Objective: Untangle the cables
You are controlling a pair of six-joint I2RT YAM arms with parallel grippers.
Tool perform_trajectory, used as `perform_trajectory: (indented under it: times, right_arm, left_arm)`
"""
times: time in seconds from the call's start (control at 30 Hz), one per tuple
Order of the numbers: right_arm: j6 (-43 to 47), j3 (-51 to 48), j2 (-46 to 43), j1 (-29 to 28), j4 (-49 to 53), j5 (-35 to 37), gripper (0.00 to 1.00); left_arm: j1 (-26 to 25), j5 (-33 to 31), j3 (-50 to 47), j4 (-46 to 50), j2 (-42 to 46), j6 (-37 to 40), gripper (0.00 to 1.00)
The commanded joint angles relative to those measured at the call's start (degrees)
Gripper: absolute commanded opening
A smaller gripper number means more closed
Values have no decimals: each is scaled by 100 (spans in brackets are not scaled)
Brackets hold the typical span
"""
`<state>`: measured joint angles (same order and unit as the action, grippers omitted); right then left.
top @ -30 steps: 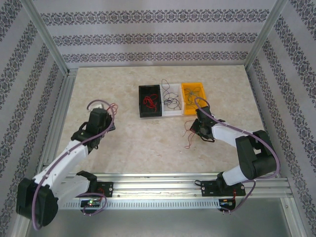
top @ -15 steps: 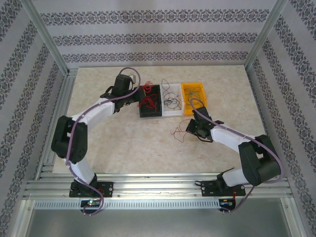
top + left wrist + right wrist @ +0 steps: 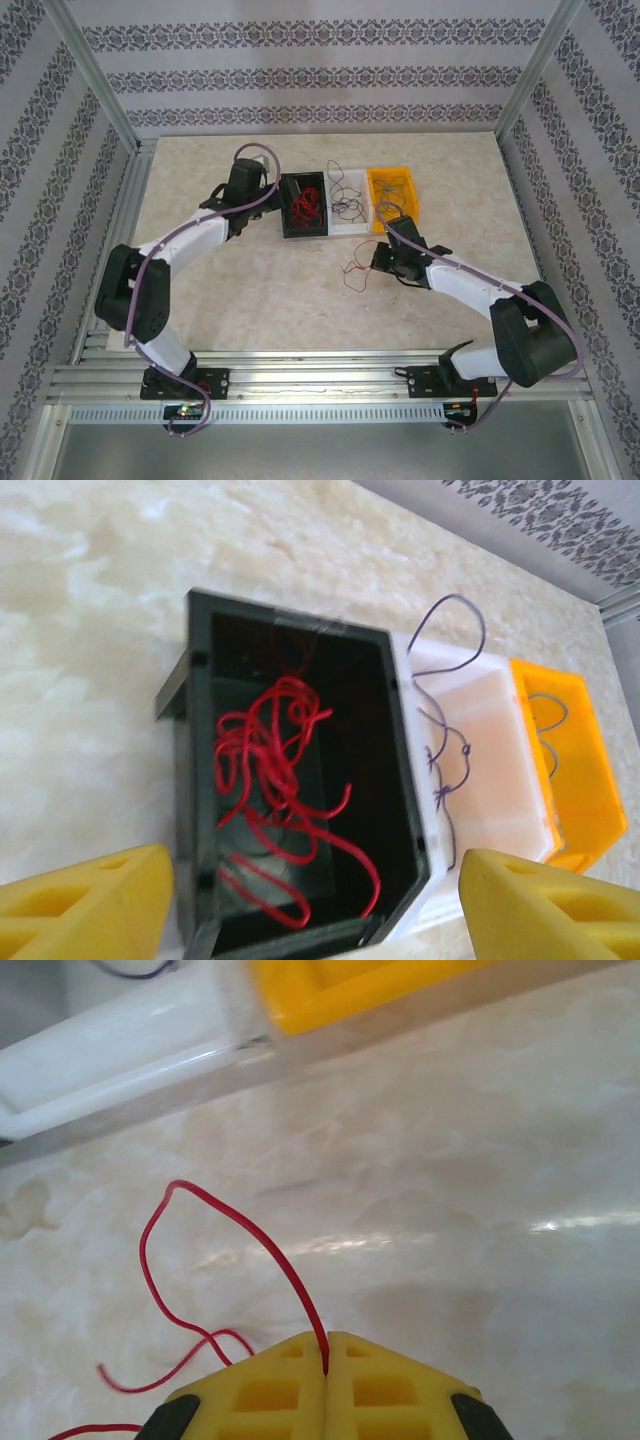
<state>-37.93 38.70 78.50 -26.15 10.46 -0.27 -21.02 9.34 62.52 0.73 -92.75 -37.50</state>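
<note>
Red cables (image 3: 275,780) lie in a loose curl inside the black bin (image 3: 405,810). My left gripper (image 3: 315,910) hovers open just over that bin's near end, its yellow fingers (image 3: 90,905) wide apart with nothing between them. From above, the left gripper (image 3: 268,198) sits at the black bin's (image 3: 290,232) left side. Dark thin cables (image 3: 445,750) rest in the white bin (image 3: 500,780). My right gripper (image 3: 327,1360) is shut on one red cable (image 3: 250,1230), which loops over the table in front of the bins. From above, the right gripper (image 3: 380,262) holds that red cable (image 3: 358,272).
An orange bin (image 3: 405,210) with a few dark wires stands to the right of the white bin (image 3: 350,228). Aluminium frame rails (image 3: 120,250) border the marble tabletop (image 3: 250,290), and patterned walls enclose it. Open tabletop lies at the front and far left.
My left arm swung from the near left to the black bin and opened, leaving a red cable in it. My right gripper rose a little, holding its red cable.
</note>
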Motion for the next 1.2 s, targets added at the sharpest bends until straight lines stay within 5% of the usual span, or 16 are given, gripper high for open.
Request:
perform_trajectory:
  times: [0.0,0.13,0.2,0.73,1.17]
  right_arm:
    - [349,337,-135,-264,1,-111,0]
    - [413,787,-404,-510,38,-210,0]
    - [381,1051,-449,-531,61,-197,0]
    - [894,4842,1980,26,238,-721,0]
    - [1200,6706,4177,-107,729,-82,0]
  left_arm:
    - [-43,-775,-831,-79,418,-604,75]
    - [-38,-2308,-1811,696,1028,-1915,75]
    - [-36,-2575,-2099,898,1152,-2258,75]
    - [-36,-2509,-2293,1185,978,-2394,75]
    - [-29,-2440,-2011,1515,690,-2337,75]
